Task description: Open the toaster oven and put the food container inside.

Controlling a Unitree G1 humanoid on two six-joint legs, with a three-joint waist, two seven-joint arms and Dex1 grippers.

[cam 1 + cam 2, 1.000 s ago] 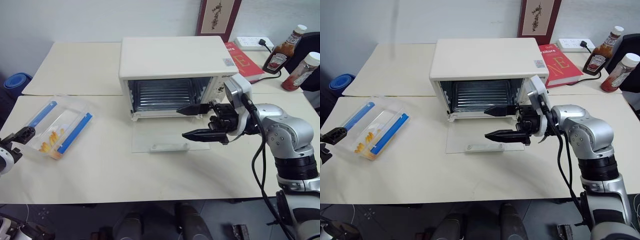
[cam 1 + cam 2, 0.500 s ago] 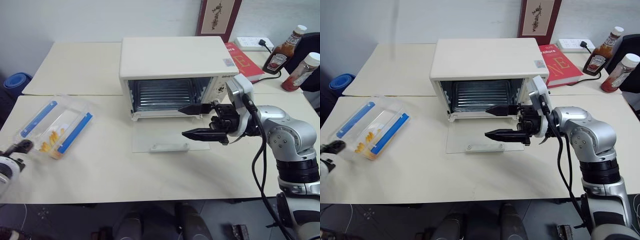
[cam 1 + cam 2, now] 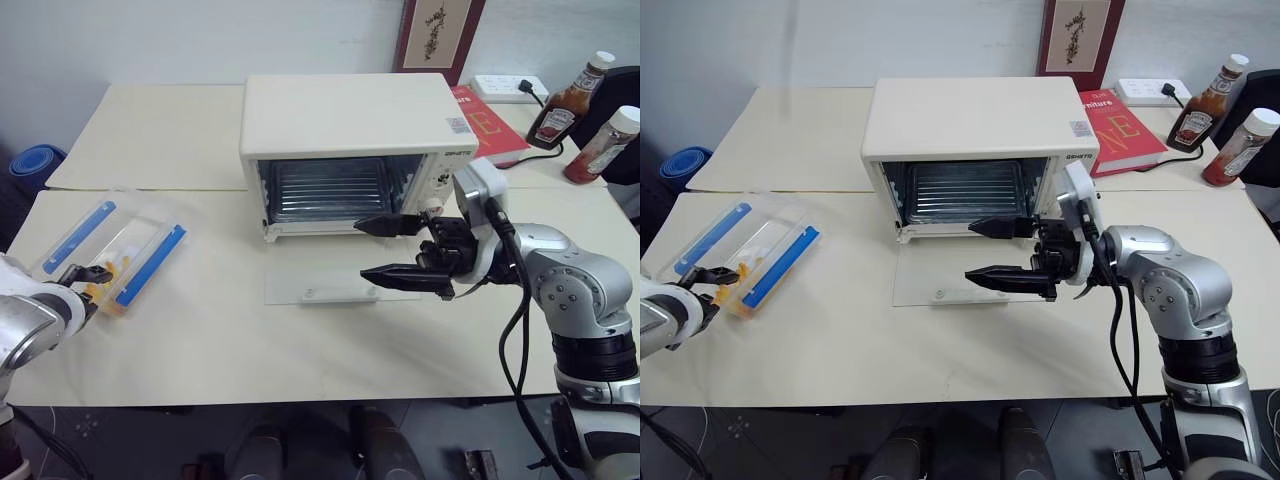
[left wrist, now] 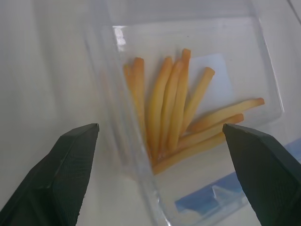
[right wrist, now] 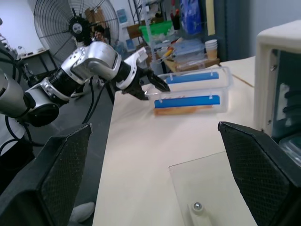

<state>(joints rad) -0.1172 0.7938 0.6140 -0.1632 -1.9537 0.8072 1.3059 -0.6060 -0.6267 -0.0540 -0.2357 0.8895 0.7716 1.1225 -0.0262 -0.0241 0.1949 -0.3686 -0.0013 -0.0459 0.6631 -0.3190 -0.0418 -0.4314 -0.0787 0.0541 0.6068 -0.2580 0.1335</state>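
A pale cream bench (image 3: 230, 340) runs across the room below a white wall, with a dark-framed picture (image 3: 440, 30) propped behind. At the centre sits the toaster oven (image 3: 350, 150), cream-white and boxy, and its glass door (image 3: 335, 280) lies flat on the bench, the white bar handle (image 3: 335, 293) at the near edge. The wire rack (image 3: 325, 190) shows inside the open mouth.

Over on the left, well apart from the oven, lies the food container (image 3: 110, 250): a clear plastic box, two blue clip strips (image 3: 150, 265) along its lid, yellow-orange sticks of food (image 4: 183, 117) bunched at one end. The left gripper (image 3: 712, 274) is right at the container's near end, jaws spread wide, and in the left wrist view the two black fingertips (image 4: 61, 174) straddle that food-filled end without closing on it.

The right gripper (image 3: 385, 248) hangs level above the lowered door, in front of the oven's mouth, pointing to the left, jaws wide and empty. So the arm sits across the opening.

Behind the oven on the right, a red book (image 3: 490, 125) lies flat, a white power strip (image 3: 510, 85) beyond it, and two sauce bottles (image 3: 565, 100) stand at the far right corner. A blue bin (image 3: 35, 162) sits on the floor past the left edge.
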